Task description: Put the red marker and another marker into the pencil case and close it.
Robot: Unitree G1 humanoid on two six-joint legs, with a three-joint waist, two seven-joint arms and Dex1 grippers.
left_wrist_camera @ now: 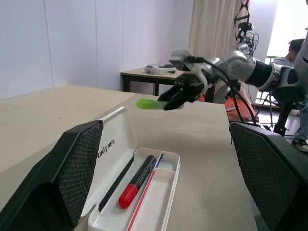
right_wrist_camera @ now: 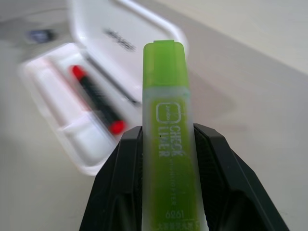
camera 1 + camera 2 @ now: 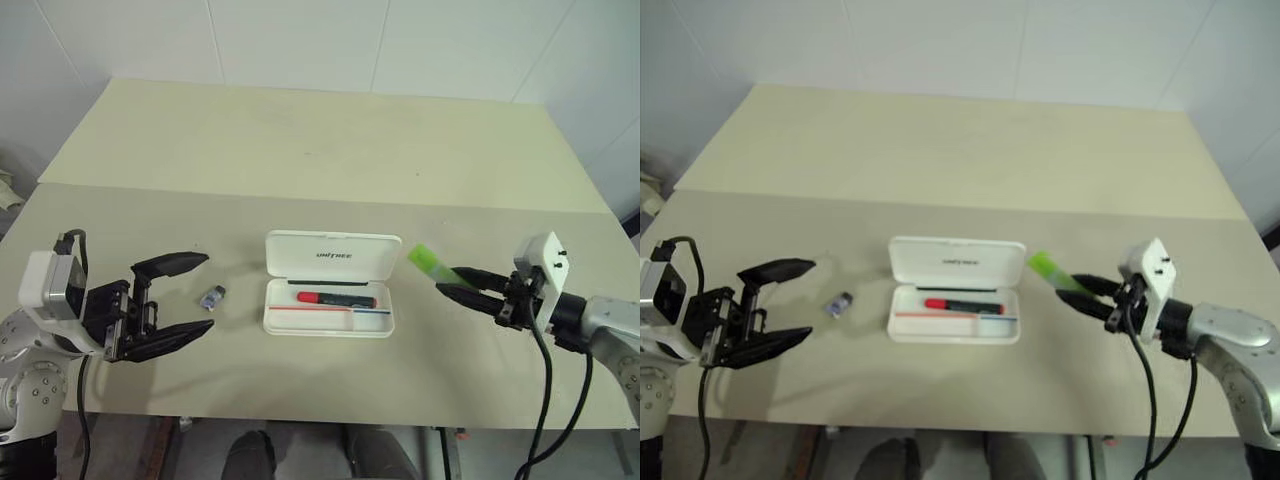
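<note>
A: Where's the pencil case [image 3: 330,285] rn?

B: Mid bench [image 3: 300,160], closer to the near edge than the far one. Lid's up, hinged at the back, "unitree" lettering facing up. Tray side sits toward the near edge.

A: Red marker [image 3: 336,298]?

B: Already in the tray, lying lengthwise in the back compartment, along the hinge. Thin red + blue lines run along the tray in front of it.

A: And the green one?

B: The highlighter [image 3: 431,263] is off the bench, up in the air w/ the right gripper [image 3: 462,284], just beside the case's right end, not touching it. Cap end points toward the case, tilted up a bit. In the right wrist view both black fingers [image 2: 122,183] press its sides, so that gripper's clamped tight on the barrel.

A: Left gripper [image 3: 190,295]?

B: Over the left part of the bench near the near edge, fingers spread wide, nothing between them. Pointing toward the case, well apart from it.

A: Anything else on there?

B: Small grey-purple clip thing [image 3: 212,297] btw the left gripper and the case, lying flat on the bench. Not touching either.
</note>
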